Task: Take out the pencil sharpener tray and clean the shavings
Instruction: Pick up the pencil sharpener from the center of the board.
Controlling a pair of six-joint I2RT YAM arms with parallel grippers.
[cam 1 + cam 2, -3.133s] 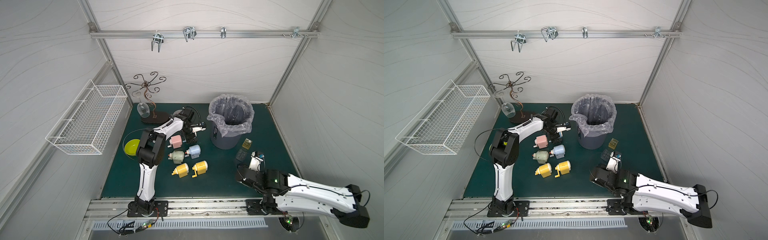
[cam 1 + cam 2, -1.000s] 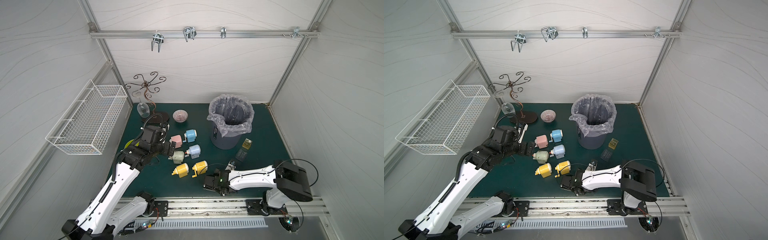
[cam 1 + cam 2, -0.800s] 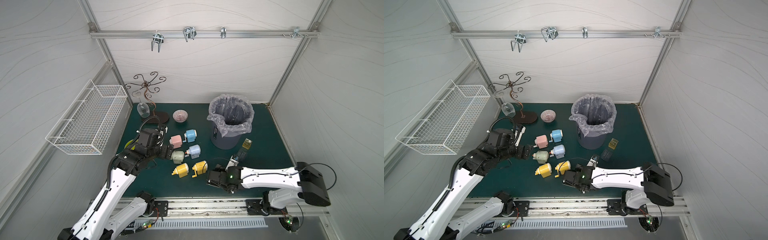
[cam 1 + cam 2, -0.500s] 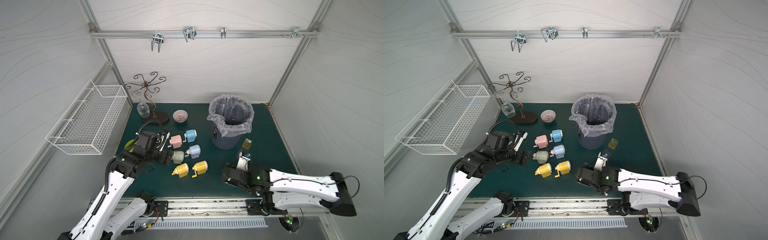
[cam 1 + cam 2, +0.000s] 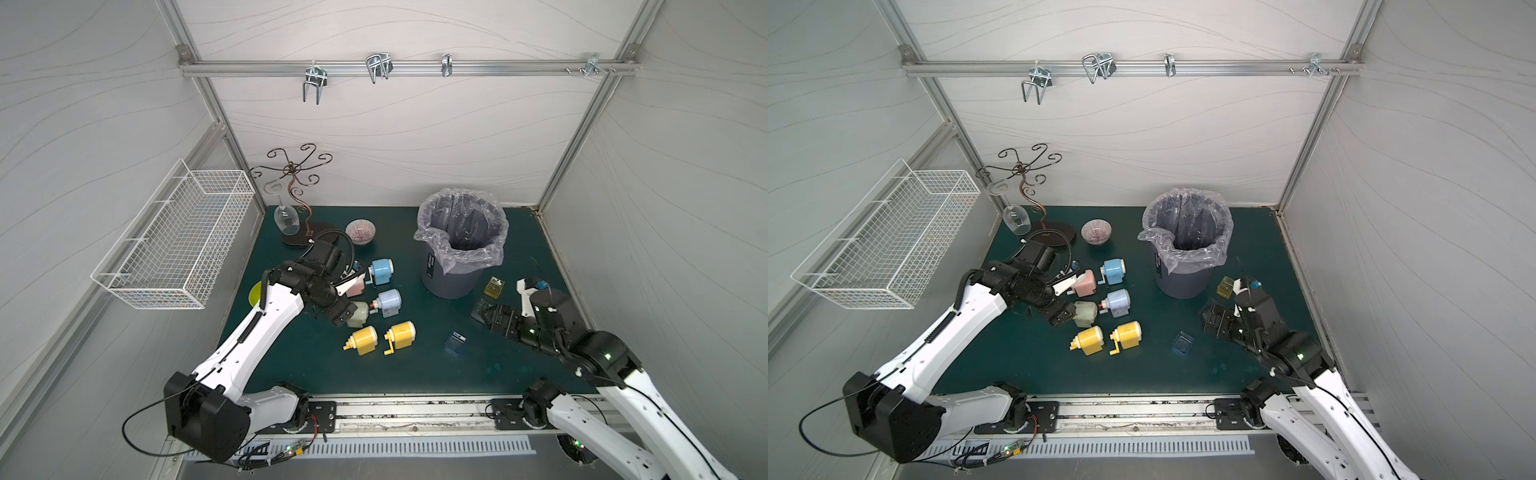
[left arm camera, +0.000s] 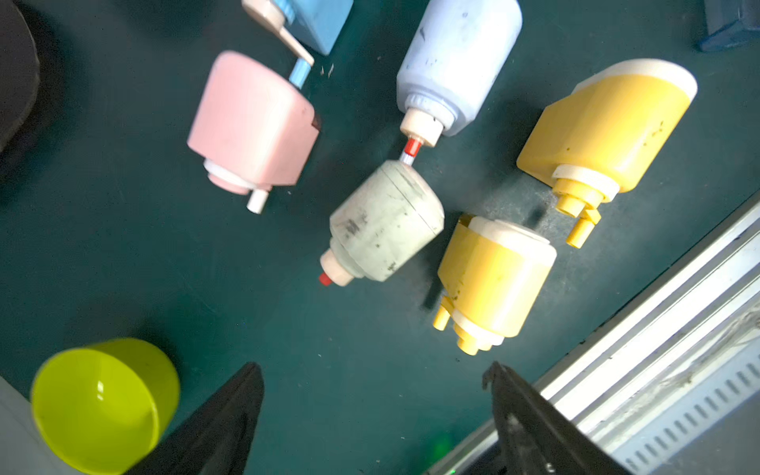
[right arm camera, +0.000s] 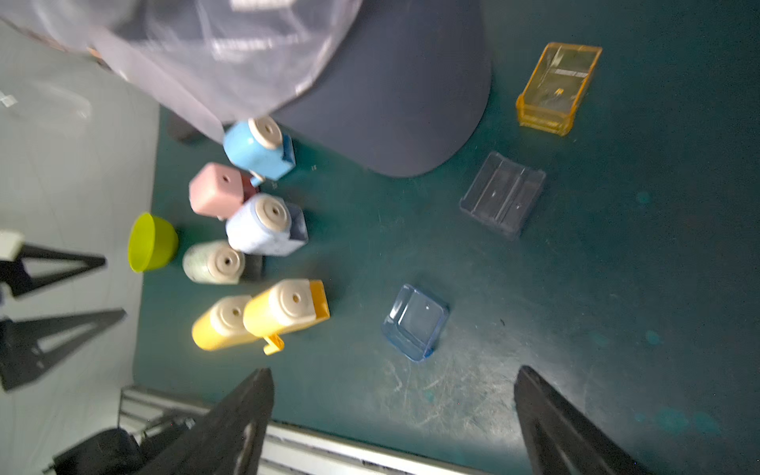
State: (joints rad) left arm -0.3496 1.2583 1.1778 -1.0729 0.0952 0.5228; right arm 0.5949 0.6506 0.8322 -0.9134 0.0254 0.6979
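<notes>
Several pencil sharpeners lie mid-mat: pink (image 6: 251, 123), blue (image 5: 381, 271), light blue (image 6: 456, 66), pale green (image 6: 384, 222) and two yellow (image 6: 493, 283). Three pulled-out trays lie apart from them and look empty: a blue tray (image 7: 415, 323), a dark clear tray (image 7: 502, 195) and a yellow tray (image 7: 557, 88). The shavings are out of view. My left gripper (image 6: 372, 368) hangs open beside the pale green sharpener, holding nothing. Over the mat near the dark tray, my right gripper (image 7: 394, 372) is open and empty.
A lined grey bin (image 5: 461, 241) stands at the back right. A lime bowl (image 5: 254, 291) sits under my left arm. A patterned bowl (image 5: 360, 230) and a wire stand with a glass (image 5: 291, 216) are at the back left. The metal rail (image 5: 395, 409) borders the front.
My left gripper has come forward to the pale green sharpener. My right arm has swung right, away from the yellow sharpeners, and the blue tray now lies uncovered.
</notes>
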